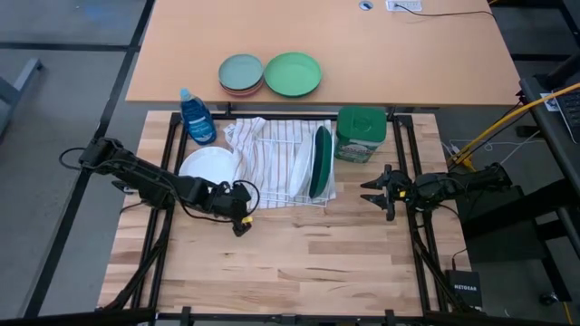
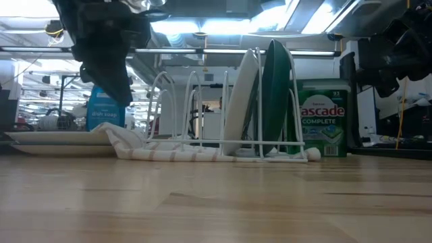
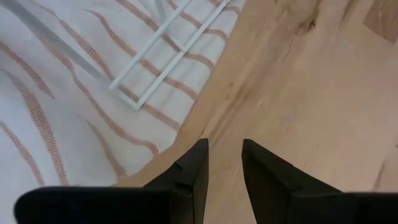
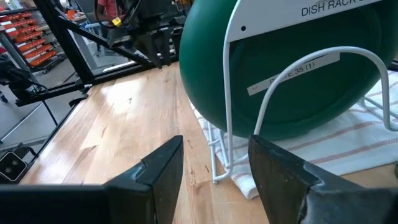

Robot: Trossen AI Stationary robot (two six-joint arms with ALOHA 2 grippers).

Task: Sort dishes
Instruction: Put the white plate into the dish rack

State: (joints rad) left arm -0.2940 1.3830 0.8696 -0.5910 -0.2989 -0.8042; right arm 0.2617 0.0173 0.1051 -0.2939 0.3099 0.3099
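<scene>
Bare tabletop (image 1: 308, 263) lies nearest. Beyond it the left gripper (image 1: 241, 220) hovers empty, fingers slightly parted, beside the towel (image 1: 263, 145); the right gripper (image 1: 376, 192) waits released near the rack (image 1: 294, 181) holding a green plate (image 1: 321, 161) and a white plate (image 1: 300, 167). Another white plate (image 1: 207, 165) lies flat at the towel's left side. Reaching for it could snag the towel, dragging the rack.

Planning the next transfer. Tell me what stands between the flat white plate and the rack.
Only the striped towel: its bunched edge lies against the white plate's rim on the rack side. The left hand hovers by the towel's corner; the right hand waits beside the rack.
</scene>
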